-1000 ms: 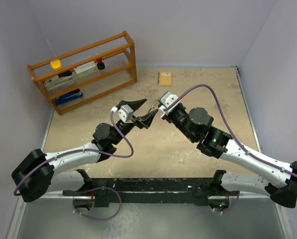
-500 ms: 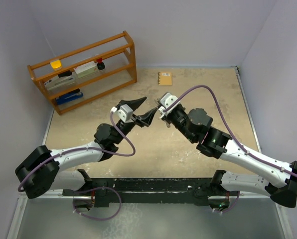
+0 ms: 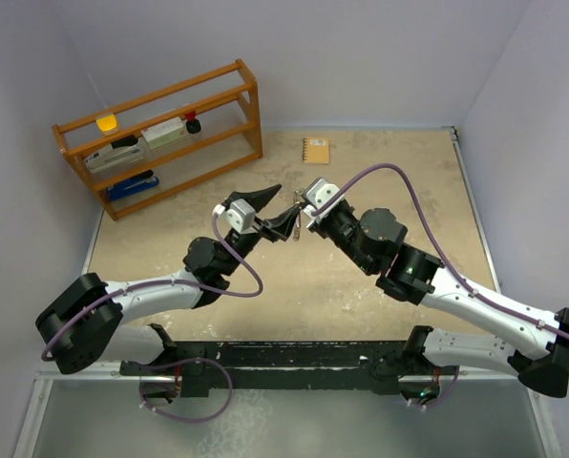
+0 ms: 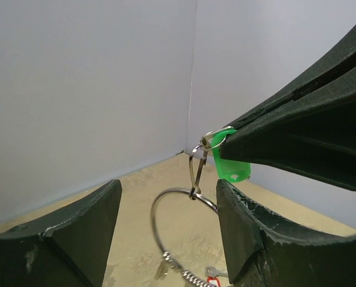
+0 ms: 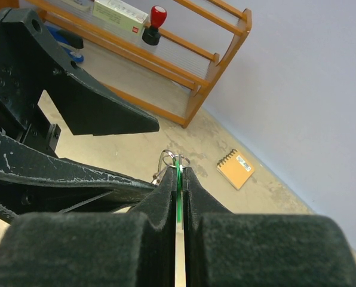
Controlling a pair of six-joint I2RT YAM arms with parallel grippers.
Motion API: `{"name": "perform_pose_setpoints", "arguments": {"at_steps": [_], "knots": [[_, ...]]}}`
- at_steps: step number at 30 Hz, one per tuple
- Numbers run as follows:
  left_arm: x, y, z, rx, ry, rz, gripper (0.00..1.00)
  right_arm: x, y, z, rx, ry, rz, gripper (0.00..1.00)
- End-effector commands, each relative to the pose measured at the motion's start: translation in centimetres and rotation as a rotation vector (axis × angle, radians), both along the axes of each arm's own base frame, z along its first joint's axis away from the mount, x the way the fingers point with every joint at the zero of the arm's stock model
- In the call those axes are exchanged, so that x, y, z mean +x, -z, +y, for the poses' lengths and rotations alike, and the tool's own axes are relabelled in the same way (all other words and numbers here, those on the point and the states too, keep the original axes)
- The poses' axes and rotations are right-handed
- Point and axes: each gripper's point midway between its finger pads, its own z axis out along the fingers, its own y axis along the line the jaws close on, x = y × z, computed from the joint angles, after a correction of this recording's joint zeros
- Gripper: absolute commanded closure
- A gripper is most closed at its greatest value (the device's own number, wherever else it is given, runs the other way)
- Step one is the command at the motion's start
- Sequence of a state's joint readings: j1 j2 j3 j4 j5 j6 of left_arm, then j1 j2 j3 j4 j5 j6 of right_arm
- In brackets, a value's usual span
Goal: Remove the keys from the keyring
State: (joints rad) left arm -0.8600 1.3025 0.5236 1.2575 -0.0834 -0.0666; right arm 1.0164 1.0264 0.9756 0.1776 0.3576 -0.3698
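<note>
Beige table (image 3: pixel 361 296). Right gripper (image 5: pixel 179 174) clamped on green key (image 4: pixel 233 170). Keyring (image 4: pixel 155 209) dangles just below it, just beyond spread fingers of left gripper (image 3: pixel 286 206). Grasp unchanged since second ago.

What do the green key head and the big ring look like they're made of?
The green key head looks like plastic: opaque, bright, even green with a smooth face and a small hole near its end. The ring looks like thin metal wire, silver and polished, judging by its bright glints.
</note>
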Motion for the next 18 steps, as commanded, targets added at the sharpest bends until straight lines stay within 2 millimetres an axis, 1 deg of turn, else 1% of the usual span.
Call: {"name": "perform_pose_setpoints", "arguments": {"at_steps": [1, 7, 13, 15, 18], "knots": [[-0.58, -3.69, 0.8, -0.098, -0.003, -0.058, 0.38, -0.17, -2.52, -0.06, 0.082, 0.004, -0.048, 1.0], [-0.25, -3.32, 0.35, -0.091, 0.0, -0.047, 0.39, -0.24, -2.6, 0.02, 0.086, 0.001, -0.048, 1.0], [-0.04, -3.41, 0.23, -0.09, -0.007, -0.054, 0.4, -0.28, -2.66, 0.21, 0.084, -0.005, -0.049, 1.0], [0.04, -3.37, 0.14, -0.085, -0.008, -0.056, 0.42, -0.25, -2.65, 0.26, 0.084, -0.005, -0.049, 1.0], [0.14, -3.24, 0.09, -0.076, -0.012, -0.056, 0.48, -0.26, -2.64, 0.37, 0.086, -0.007, -0.049, 1.0]]}}
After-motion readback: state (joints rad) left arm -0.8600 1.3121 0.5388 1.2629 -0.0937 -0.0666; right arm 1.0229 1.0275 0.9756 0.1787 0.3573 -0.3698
